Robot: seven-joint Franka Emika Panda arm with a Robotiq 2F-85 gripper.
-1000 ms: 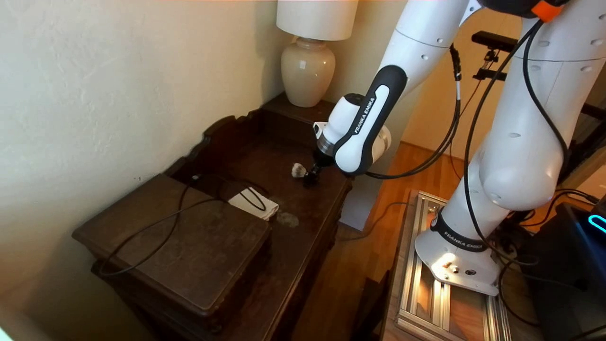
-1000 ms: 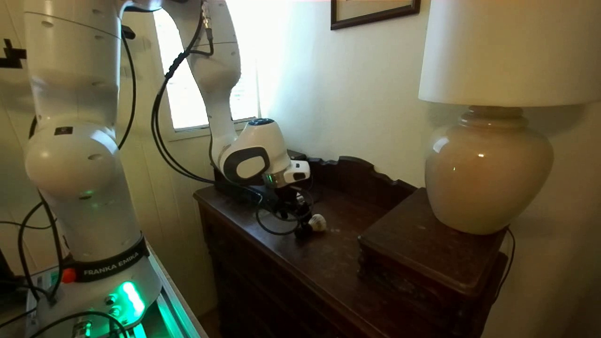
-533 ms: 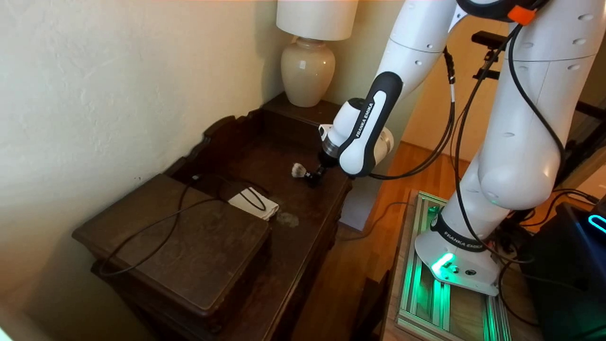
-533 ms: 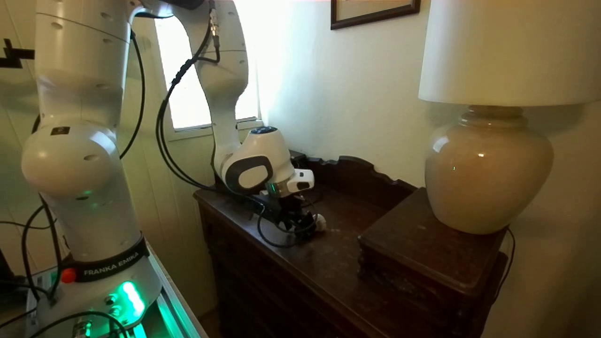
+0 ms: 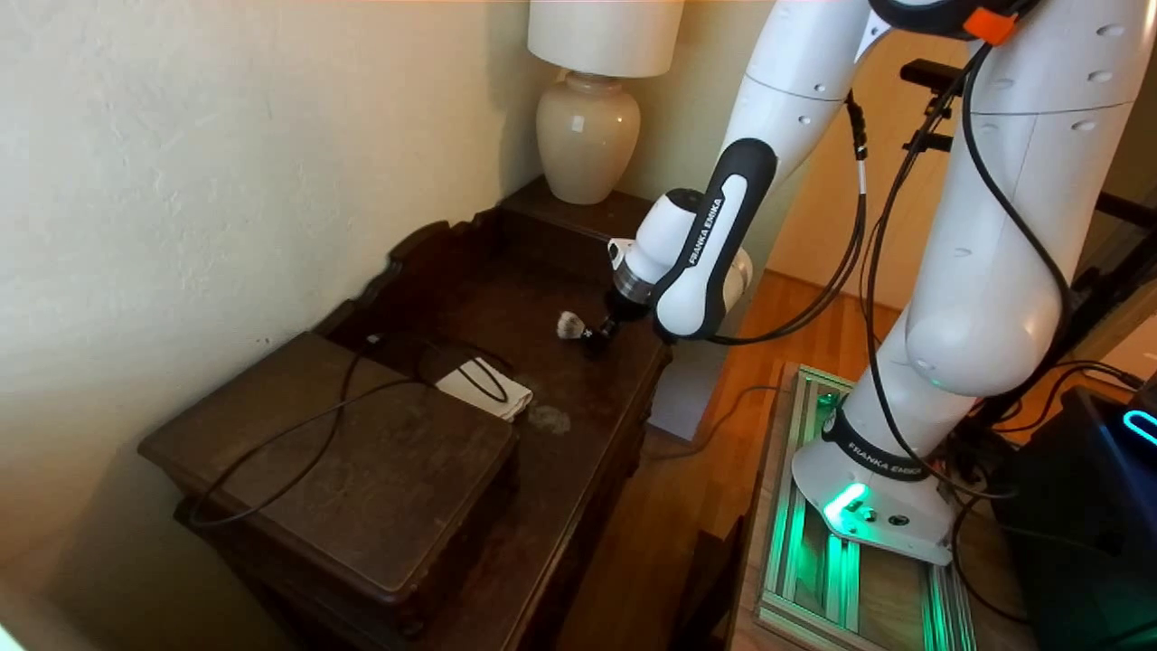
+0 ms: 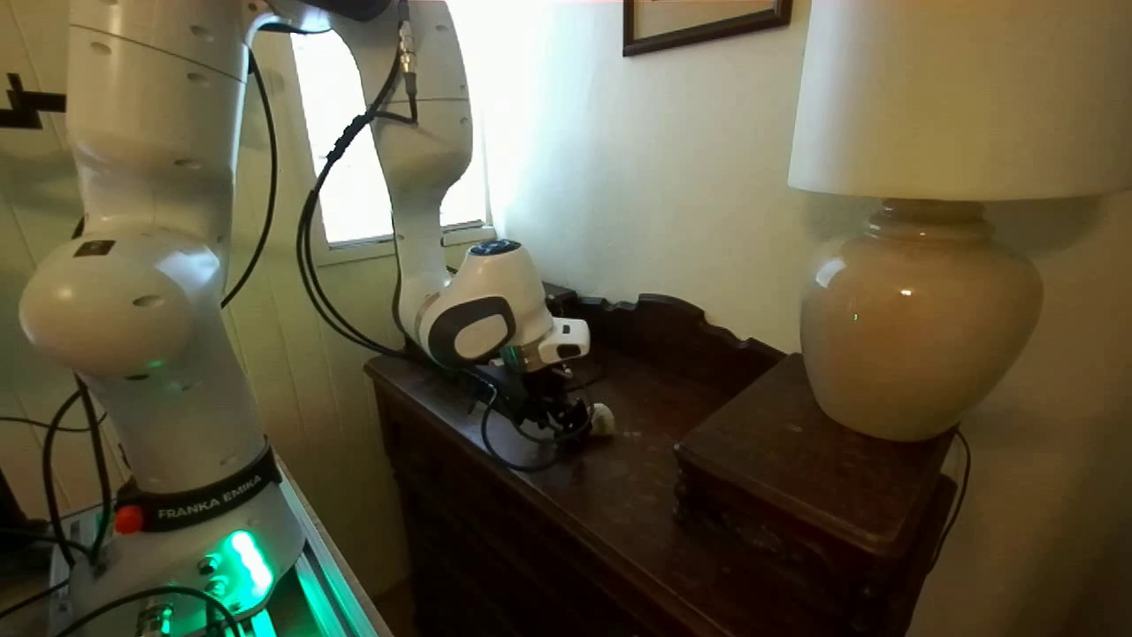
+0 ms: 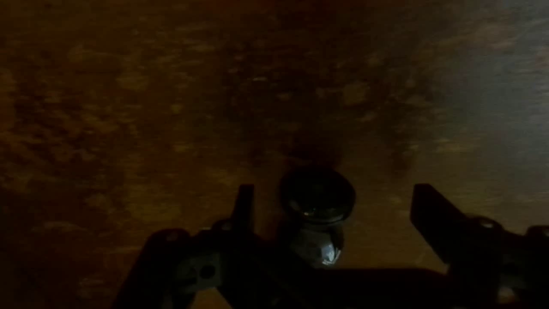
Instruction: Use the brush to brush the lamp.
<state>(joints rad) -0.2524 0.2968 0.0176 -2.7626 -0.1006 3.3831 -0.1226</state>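
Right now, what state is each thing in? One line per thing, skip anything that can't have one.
Gripper, open, closed on nothing
Brush, lying on the dresser in the gripper's gap, ungripped
Lamp, upright, shade on, looks unlit
Black cable, loose, in loops
White flat item, lying flat
Base light, lit green

A room in a home; carved wooden dresser (image 6: 619, 482), cream table lamp (image 6: 920, 301); wall frame (image 6: 707, 36), wooden floor (image 5: 755, 366)
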